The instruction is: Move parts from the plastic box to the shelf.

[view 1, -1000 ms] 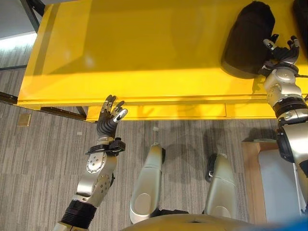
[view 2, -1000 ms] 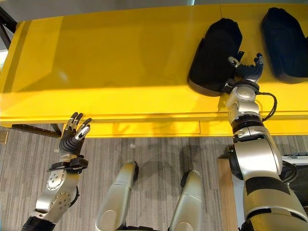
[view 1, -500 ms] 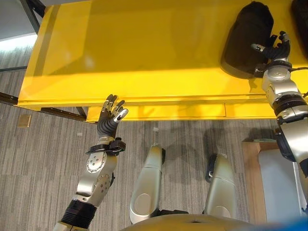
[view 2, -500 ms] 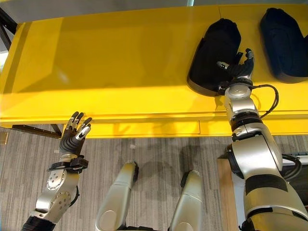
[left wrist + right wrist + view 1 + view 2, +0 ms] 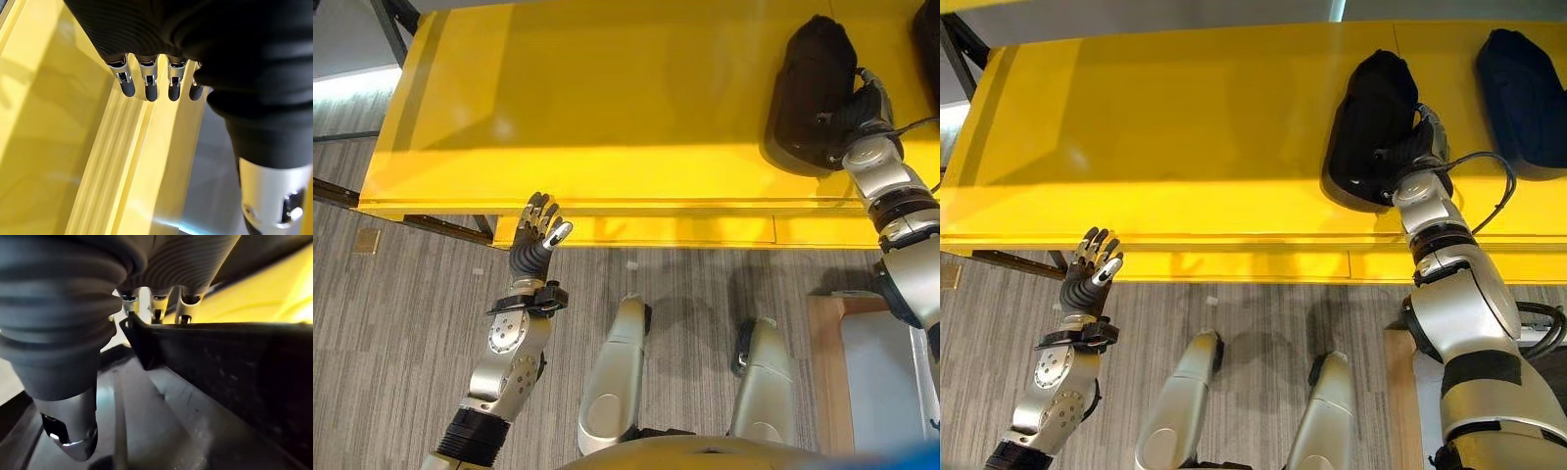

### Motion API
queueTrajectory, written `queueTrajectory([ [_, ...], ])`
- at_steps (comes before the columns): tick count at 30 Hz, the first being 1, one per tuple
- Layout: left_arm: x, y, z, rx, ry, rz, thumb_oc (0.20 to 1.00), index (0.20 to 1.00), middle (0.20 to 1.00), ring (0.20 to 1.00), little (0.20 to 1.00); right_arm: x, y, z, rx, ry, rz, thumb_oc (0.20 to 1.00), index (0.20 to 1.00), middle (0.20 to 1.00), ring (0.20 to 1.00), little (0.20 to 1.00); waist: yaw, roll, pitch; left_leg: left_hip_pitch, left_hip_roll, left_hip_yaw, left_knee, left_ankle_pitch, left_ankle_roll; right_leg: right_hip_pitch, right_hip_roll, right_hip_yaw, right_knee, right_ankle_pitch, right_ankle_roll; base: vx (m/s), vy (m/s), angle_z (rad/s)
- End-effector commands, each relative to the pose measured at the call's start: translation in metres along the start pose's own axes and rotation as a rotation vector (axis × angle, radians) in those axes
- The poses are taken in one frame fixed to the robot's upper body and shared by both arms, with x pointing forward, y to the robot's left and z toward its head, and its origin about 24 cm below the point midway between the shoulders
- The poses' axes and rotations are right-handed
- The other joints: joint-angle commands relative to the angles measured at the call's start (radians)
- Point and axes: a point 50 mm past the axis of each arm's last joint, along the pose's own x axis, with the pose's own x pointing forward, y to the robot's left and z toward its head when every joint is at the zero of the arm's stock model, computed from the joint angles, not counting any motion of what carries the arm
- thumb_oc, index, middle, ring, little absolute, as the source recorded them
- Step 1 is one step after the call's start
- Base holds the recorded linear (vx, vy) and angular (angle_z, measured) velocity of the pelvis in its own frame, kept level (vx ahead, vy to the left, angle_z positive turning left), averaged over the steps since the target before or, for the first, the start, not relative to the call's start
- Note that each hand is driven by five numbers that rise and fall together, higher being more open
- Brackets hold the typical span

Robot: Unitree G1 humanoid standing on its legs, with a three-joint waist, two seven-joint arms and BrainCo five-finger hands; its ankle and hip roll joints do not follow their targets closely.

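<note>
My right hand (image 5: 1417,145) is against the black part (image 5: 1369,127) on the yellow shelf (image 5: 1185,147) at two o'clock, fingers over its rim. My left hand (image 5: 536,233) is held wide and empty by the shelf's front edge at seven o'clock. Risk: the part sits near that front edge, and a careless push could tip it off. A second black part (image 5: 1520,98) lies just beside; open surface runs toward ten o'clock.

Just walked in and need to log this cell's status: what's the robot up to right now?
It is working at a yellow shelf. Its right hand is against the side of a black part lying on the shelf, fingers over the part's edge in the wrist view. A second black part lies further right. The left hand is open at the shelf's front edge, holding nothing.
</note>
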Motion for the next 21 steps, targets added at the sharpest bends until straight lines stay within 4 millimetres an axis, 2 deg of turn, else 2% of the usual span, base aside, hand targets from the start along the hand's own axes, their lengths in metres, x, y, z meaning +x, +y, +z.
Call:
queueTrajectory([
  [1,0.007,-0.007,0.032,-0.002,-0.181,-0.05,1.0,1.0,1.0,1.0,1.0,-0.01,0.034,-0.005,-0.029,0.009,0.136,1.0,1.0,1.0,1.0,1.0,0.044,0.005,0.053,-0.036,-0.025,-0.027,-0.016,-0.026,0.1,0.121,0.004,-0.049,0.027,-0.12,-0.072,0.0,0.009,0.04],
  [4,0.008,-0.007,0.032,-0.004,-0.182,-0.045,1.0,1.0,1.0,1.0,1.0,-0.011,0.034,-0.008,-0.059,0.007,0.143,1.0,1.0,1.0,1.0,1.0,0.047,0.004,0.052,-0.039,-0.026,-0.028,-0.015,-0.024,0.1,0.122,0.003,-0.052,0.026,-0.119,-0.072,0.0,0.012,0.11],
  [10,0.009,-0.009,0.033,-0.011,-0.196,-0.052,1.0,1.0,1.0,1.0,1.0,-0.01,0.032,-0.001,-0.135,-0.043,0.136,1.0,1.0,1.0,1.0,1.0,0.05,0.003,0.052,-0.041,-0.026,-0.027,-0.015,-0.023,0.1,0.119,0.003,-0.049,0.024,-0.118,-0.073,0.0,0.005,0.02],
  [21,0.01,-0.01,0.037,-0.02,-0.217,-0.059,1.0,1.0,1.0,1.0,1.0,-0.007,0.031,0.037,-0.263,-0.199,0.126,1.0,1.0,1.0,1.0,1.0,0.052,-0.002,0.046,-0.045,-0.027,-0.027,-0.011,-0.026,0.101,0.112,0.005,-0.042,0.025,-0.118,-0.073,0.0,0.0,0.0],
])
